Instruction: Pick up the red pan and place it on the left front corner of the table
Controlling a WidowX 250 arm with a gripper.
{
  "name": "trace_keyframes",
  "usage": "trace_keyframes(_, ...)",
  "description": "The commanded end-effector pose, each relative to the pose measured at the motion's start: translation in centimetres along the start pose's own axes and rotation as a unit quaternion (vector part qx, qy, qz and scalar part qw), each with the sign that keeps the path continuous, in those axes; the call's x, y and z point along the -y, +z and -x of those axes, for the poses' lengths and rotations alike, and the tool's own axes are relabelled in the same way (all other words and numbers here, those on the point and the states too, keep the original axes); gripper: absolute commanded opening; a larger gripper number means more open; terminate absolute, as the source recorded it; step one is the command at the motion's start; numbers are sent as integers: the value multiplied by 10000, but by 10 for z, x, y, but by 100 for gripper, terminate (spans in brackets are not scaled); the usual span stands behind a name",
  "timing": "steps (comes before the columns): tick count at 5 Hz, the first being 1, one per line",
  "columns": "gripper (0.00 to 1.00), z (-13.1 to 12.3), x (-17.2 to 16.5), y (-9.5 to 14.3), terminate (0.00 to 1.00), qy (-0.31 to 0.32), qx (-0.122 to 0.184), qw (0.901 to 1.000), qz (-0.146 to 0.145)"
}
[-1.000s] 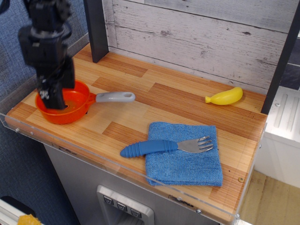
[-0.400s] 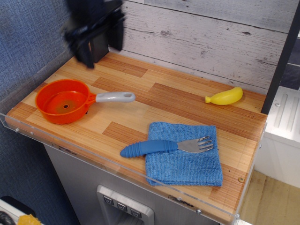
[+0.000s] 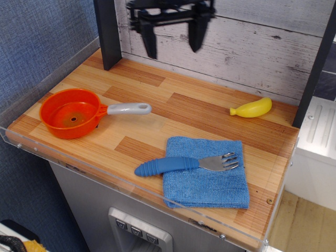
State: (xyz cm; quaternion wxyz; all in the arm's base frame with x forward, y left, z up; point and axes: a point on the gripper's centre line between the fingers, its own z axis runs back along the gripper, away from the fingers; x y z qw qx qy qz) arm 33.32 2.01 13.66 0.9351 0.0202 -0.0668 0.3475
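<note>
**Pan sitting at front-left corner, your gripper hanging empty up at the back**

Your gripper (image 3: 172, 29) is hovering high at the back of the table (image 3: 173, 113), in front of the white plank wall (image 3: 252, 42); its two dark fingers (image 3: 149, 37) are pointing down and spread wide apart, grasping nothing; it is well apart from everything on the tabletop. The red pan (image 3: 71, 113) is sitting upright at the left front corner, close to the clear acrylic rim (image 3: 37, 149); its grey handle (image 3: 128, 109) is pointing right, toward the table's middle. A blue cloth (image 3: 206, 181) is lying at the front right; a fork with a blue handle (image 3: 184, 164) is resting across it, tines to the right, handle end overhanging the cloth's left edge. A yellow toy banana (image 3: 252, 108) is lying at the back right, near the wall; a dark post (image 3: 107, 34) is standing at the back left; nothing is touching the pan.
</note>
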Motion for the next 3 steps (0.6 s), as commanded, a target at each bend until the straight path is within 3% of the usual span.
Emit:
trace_keyframes(1,100,40,-5,5,0,-2419,-207,9701,-56)
trace_keyframes(2,100,40,-5,5,0,-2419,-207,9701,-56)
trace_keyframes(3,100,40,-5,5,100,-2419,-207,9701,-56)
